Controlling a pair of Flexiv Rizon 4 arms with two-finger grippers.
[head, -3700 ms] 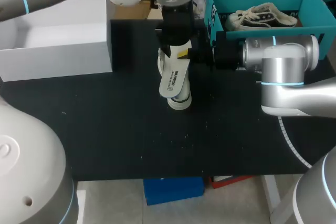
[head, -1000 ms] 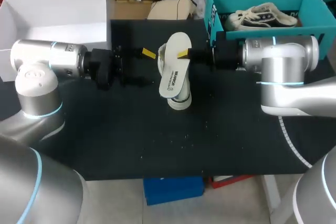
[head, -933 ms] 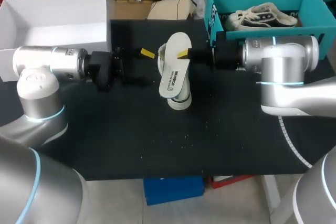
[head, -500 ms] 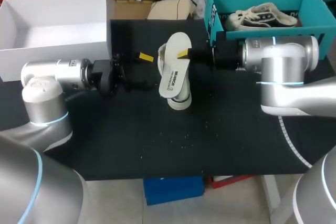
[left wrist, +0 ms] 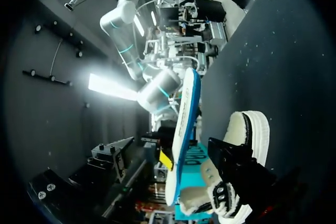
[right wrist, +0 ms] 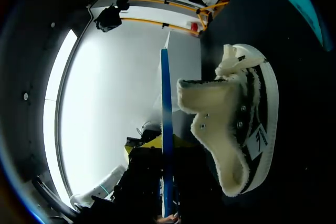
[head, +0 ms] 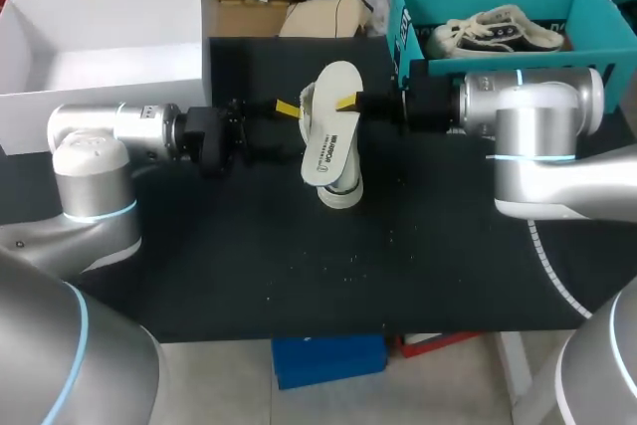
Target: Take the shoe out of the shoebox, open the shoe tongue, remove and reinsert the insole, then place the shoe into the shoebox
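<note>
Head view: the shoe (head: 340,192) stands on the table (head: 249,266), out of the shoebox (head: 406,27). My right pincer (head: 348,104) grips the insole (head: 331,136) flat above it, so I judge removal done, with reinserting and boxing left. My left pincer (head: 283,110) sits just beside the insole; it is open, but I cannot tell whether it is moving.

Left wrist view: the insole shows edge-on, with the shoe beside it.

Right wrist view: the shoe's lined mouth gapes, which the insole hides from above.

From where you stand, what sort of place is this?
Most likely a robotics lab or test bench. My left arm and right arm are over a black table; the right gripper holds an insole by a shoe; a teal shoebox holding a second shoe stands at the far right.
</note>
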